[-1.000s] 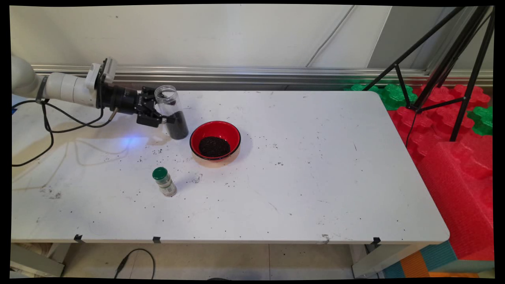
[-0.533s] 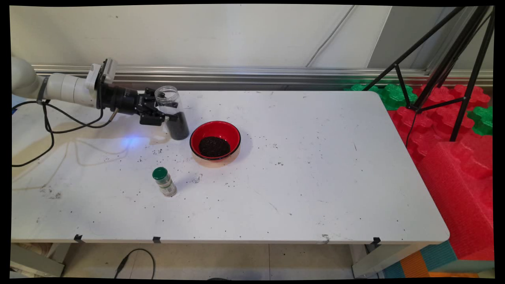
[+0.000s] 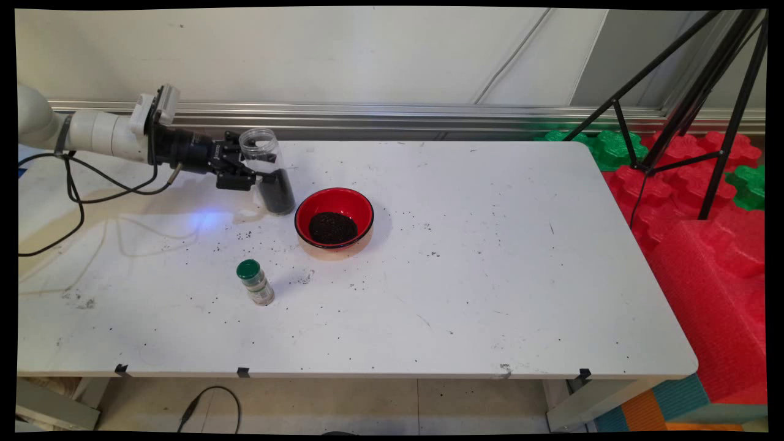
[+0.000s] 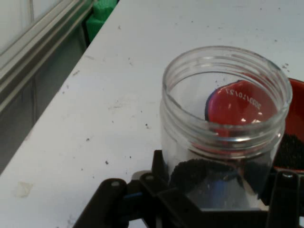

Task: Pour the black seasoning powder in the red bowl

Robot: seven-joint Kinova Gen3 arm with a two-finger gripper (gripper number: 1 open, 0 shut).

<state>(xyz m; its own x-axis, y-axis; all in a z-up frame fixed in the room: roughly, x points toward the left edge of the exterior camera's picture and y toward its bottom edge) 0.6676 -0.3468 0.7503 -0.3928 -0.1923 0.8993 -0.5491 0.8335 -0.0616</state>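
My gripper (image 3: 260,177) is shut on a clear, lidless jar (image 3: 269,170) at the table's back left. The jar leans with its open mouth toward the arm, and its lower half is full of dark grains. I cannot tell whether its base touches the table. Just right of it stands a red bowl (image 3: 361,210) with a heap of the same dark grains (image 3: 332,227) inside. In the hand view the jar (image 4: 223,137) fills the space above my gripper (image 4: 213,202). The red bowl (image 4: 297,95) shows through and beside the glass.
A small bottle with a green cap (image 3: 255,283) stands in front of the jar, nearer the table's front. Dark grains are scattered over the white table (image 3: 490,275). A black tripod (image 3: 704,110) and red and green foam blocks (image 3: 704,245) lie off the right edge.
The hand has shifted slightly up and back, and the jar held in it has rocked a little while its base stays close to the same spot.
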